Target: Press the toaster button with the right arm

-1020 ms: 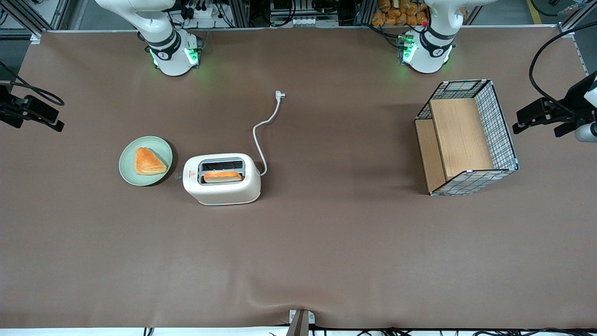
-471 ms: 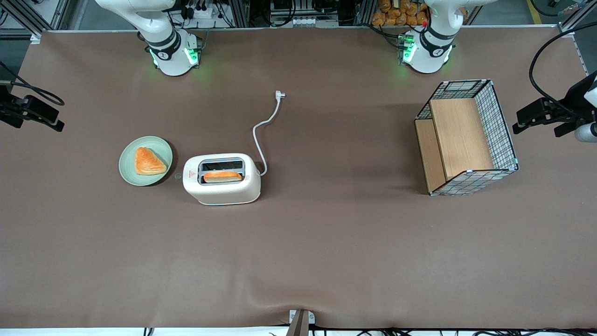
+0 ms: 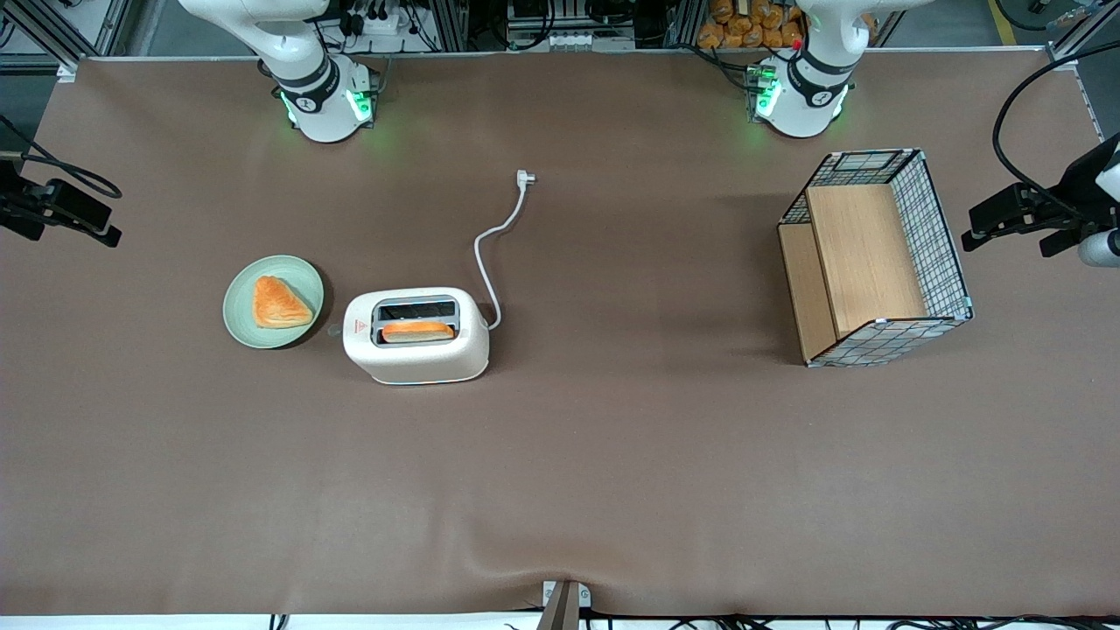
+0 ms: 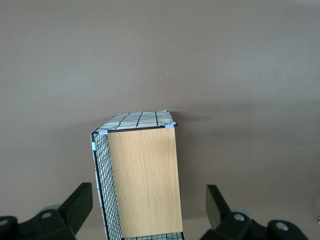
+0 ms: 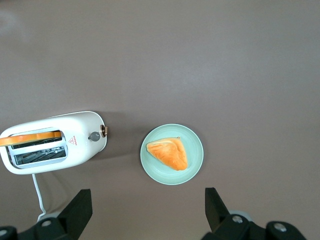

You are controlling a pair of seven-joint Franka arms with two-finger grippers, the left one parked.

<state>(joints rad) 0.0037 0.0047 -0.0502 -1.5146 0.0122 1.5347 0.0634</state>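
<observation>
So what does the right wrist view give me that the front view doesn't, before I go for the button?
Only the right wrist view shows the toaster button plainly, a grey knob on the toaster at its end nearest the green plate, and the open tool hanging high above the table.

Only the front view shows the wire basket with wooden shelves toward the parked arm's end, and the cord's plug.

Both show the toaster with one slice in a slot, the plate with its pastry, and the brown table.
</observation>
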